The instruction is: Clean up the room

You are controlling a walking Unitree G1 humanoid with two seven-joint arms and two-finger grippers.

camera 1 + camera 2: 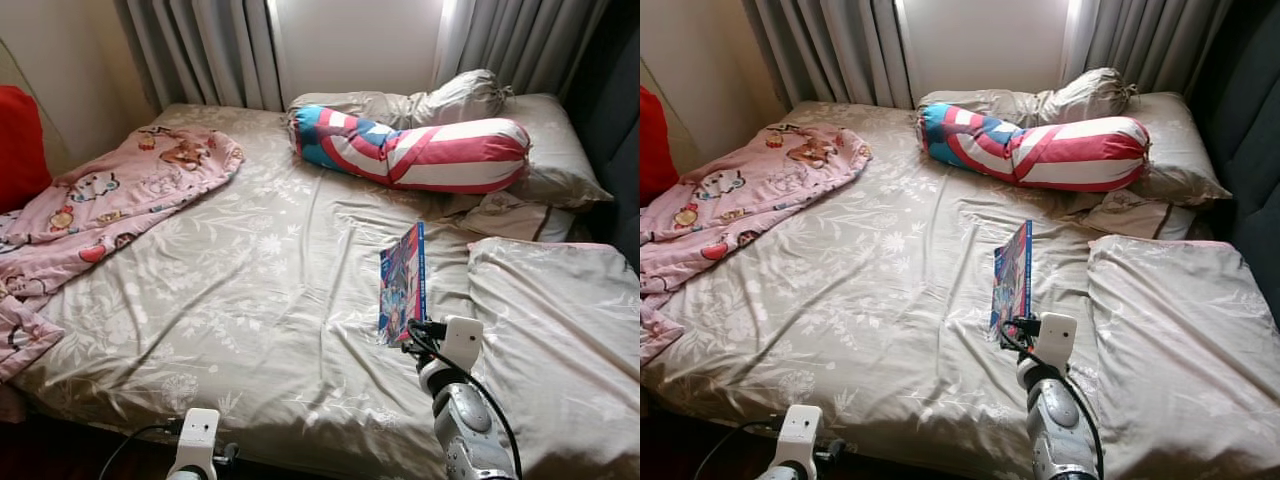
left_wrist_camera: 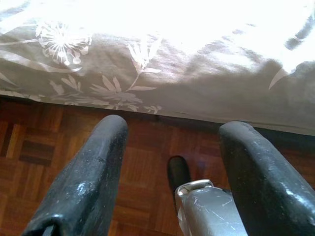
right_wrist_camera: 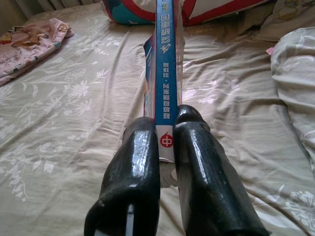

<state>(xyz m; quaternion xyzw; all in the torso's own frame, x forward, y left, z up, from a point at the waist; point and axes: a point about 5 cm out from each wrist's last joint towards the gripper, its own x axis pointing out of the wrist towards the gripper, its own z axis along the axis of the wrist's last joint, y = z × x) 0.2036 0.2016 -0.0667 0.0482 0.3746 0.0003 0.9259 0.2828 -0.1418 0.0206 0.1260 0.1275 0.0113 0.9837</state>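
We stand at the near edge of a bed (image 1: 250, 290) covered in a beige flower-print sheet. Our right hand (image 3: 165, 142) pinches a thin book (image 1: 403, 282) by its blue spine, the two black fingers (image 3: 135, 172) pressed against either side of it. The book stands on edge, lifted off the sheet at its near end, with its colourful cover facing left. It sits right of the bed's middle, just left of a beige pillow (image 1: 560, 330) that lies at the near right.

Our left hand (image 2: 167, 172) hangs low at the near edge of the bed, over a wooden parquet floor (image 2: 59, 142). Its fingers are spread wide apart with nothing between them.

At the far end, a bolster (image 1: 420, 150) striped in red, white and blue lies across the bed, resting against more beige pillows (image 1: 545, 140) by the grey curtains (image 1: 200, 50). A pink blanket (image 1: 110, 200) printed with cartoon figures is rumpled along the left side, spilling toward the near left corner. A red cushion (image 1: 20, 145) shows at the far left edge.
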